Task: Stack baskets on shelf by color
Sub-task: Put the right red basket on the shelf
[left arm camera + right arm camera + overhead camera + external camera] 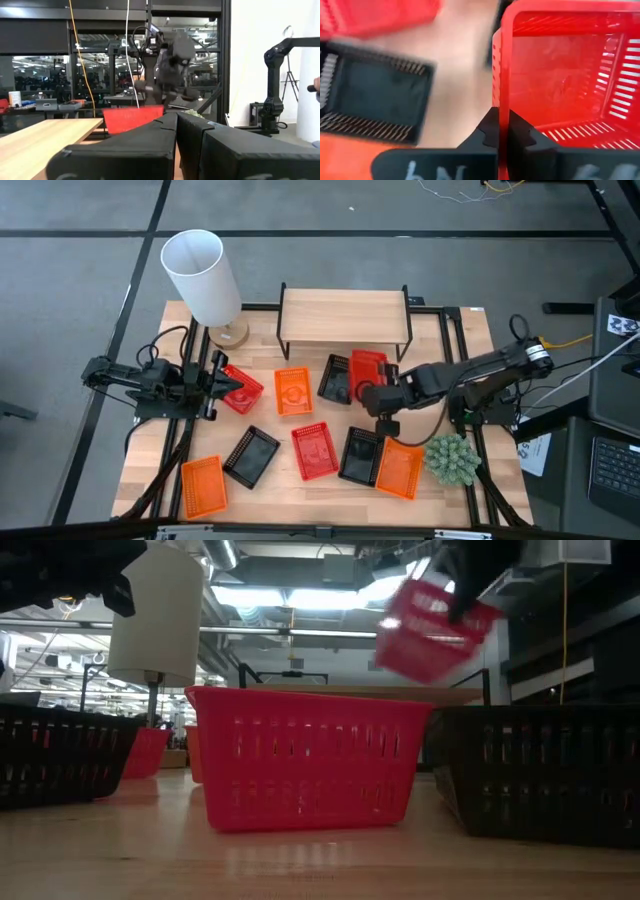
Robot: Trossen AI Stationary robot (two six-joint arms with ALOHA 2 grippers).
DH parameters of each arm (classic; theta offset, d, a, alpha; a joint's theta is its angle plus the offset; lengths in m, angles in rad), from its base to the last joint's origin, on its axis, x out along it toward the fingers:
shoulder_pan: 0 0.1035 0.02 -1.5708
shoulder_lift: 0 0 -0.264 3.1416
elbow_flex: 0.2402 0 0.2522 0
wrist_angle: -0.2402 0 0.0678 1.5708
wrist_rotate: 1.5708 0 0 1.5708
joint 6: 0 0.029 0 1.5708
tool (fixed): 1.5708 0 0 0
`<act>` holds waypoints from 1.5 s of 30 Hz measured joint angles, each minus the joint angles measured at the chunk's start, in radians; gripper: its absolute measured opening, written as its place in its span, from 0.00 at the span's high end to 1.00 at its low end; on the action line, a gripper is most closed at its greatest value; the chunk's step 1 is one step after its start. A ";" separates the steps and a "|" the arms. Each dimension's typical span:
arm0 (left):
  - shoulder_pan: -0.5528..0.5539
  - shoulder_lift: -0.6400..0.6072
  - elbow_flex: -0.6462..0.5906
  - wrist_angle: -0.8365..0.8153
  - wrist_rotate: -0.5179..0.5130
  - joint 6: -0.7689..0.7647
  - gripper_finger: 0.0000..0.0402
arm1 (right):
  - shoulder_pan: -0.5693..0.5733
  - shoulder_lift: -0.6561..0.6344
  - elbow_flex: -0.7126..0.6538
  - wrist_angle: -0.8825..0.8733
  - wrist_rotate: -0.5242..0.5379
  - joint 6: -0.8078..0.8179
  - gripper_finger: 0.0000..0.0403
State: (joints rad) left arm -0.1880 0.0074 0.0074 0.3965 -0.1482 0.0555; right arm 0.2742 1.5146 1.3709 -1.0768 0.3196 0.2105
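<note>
My right gripper [380, 393] is shut on a red basket [368, 369], held in the air in front of the shelf [345, 313]; the low view shows that basket [434, 628] tilted and high. My left gripper [230, 387] is shut and holds nothing; it is raised over the table's left side, above another red basket [244, 392]. A third red basket [314, 450] rests on its base on the table, as do three orange baskets [293, 392] [202, 485] [400, 468] and three black ones [335, 380] [250, 455] [360, 455]. My right gripper pinches one side wall of the red basket at its rim [502, 112], one finger inside the basket and one outside. The fingers come from above, pointing down. The basket is lifted clear of the table and hangs tilted below the fingers.
A lamp with a white shade [200, 272] stands at the table's far left, beside the shelf. A small green plant [452, 458] sits near the right edge. The shelf's wooden top carries nothing. The black basket [335, 380] lies just left of the held one.
</note>
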 joint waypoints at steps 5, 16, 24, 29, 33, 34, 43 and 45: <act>0.000 0.000 0.000 0.000 0.000 -0.001 1.00 | -0.034 0.000 0.114 -0.031 0.182 -0.157 1.00; 0.000 0.000 0.000 0.000 0.000 -0.002 1.00 | -0.345 -0.010 0.262 -0.208 0.055 -0.445 1.00; 0.000 0.000 0.000 0.002 0.000 -0.001 1.00 | -0.604 -0.069 0.105 -0.099 -0.079 -0.637 1.00; 0.000 0.000 0.000 0.001 0.000 -0.001 1.00 | -0.723 -0.086 0.053 -0.025 -0.201 -0.666 1.00; 0.000 0.000 0.000 0.000 0.000 -0.001 1.00 | -0.784 -0.084 -0.012 -0.008 -0.212 -0.717 1.00; 0.000 0.000 0.000 0.000 0.000 -0.001 1.00 | -0.795 -0.083 -0.021 -0.010 -0.213 -0.718 1.00; 0.000 0.000 0.000 0.000 0.000 -0.001 1.00 | -0.808 -0.084 -0.035 -0.007 -0.242 -0.691 0.99; 0.000 0.000 0.000 0.000 0.000 -0.001 1.00 | -0.808 -0.084 -0.035 -0.009 -0.242 -0.691 0.98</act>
State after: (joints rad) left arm -0.1883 0.0074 0.0074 0.3969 -0.1482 0.0547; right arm -0.5339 1.4307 1.3361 -1.0857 0.0772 -0.4800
